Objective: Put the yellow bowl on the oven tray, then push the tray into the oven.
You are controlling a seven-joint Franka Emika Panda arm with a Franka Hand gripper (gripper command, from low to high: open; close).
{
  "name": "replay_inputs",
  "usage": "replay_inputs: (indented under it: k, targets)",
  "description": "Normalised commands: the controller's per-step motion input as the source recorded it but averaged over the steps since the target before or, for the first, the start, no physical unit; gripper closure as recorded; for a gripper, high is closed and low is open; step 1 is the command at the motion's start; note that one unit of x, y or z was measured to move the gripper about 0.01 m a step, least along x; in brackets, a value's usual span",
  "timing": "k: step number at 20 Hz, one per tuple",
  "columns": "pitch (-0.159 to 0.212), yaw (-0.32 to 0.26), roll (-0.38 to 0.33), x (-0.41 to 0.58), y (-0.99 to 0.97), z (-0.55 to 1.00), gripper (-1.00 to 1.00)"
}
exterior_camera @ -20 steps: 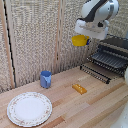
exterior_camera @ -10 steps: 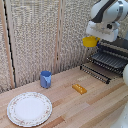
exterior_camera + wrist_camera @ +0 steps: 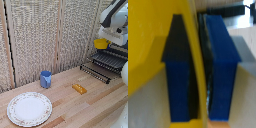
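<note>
Yellow dish [image 3: 101, 43] held aloft by grabber [image 3: 104, 40], above baking sheet [image 3: 111, 60] at oven [image 3: 119, 53] front, exterior view's right. Jaws pinched on dish rim, blue fingers [image 3: 223, 70] pressed either side of wall [image 3: 195, 75]. Blue cup [image 3: 45, 79], orange oblong piece [image 3: 79, 89], floral plate [image 3: 29, 108] seen on tabletop [image 3: 95, 107].

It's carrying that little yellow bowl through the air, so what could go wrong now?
The end effector pinches only the thin rim of the yellow dish, so it might slip or tilt. The dish hangs above the baking sheet, close to the oven, so a careless descent could knock it against them.
</note>
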Motion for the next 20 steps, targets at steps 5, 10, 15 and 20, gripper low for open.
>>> replay_inputs:
  k: [5,10,15,20]
  targets:
    - [0.0,-0.069,0.01,0.229,-0.66,0.0,1.0]
    - [0.0,0.009,0.002,0.163,-0.41,-0.06,1.0]
    - [0.0,0.003,0.001,0.167,-0.48,-0.09,1.0]
    - [0.016,0.015,0.005,0.141,-0.44,-0.16,1.0]
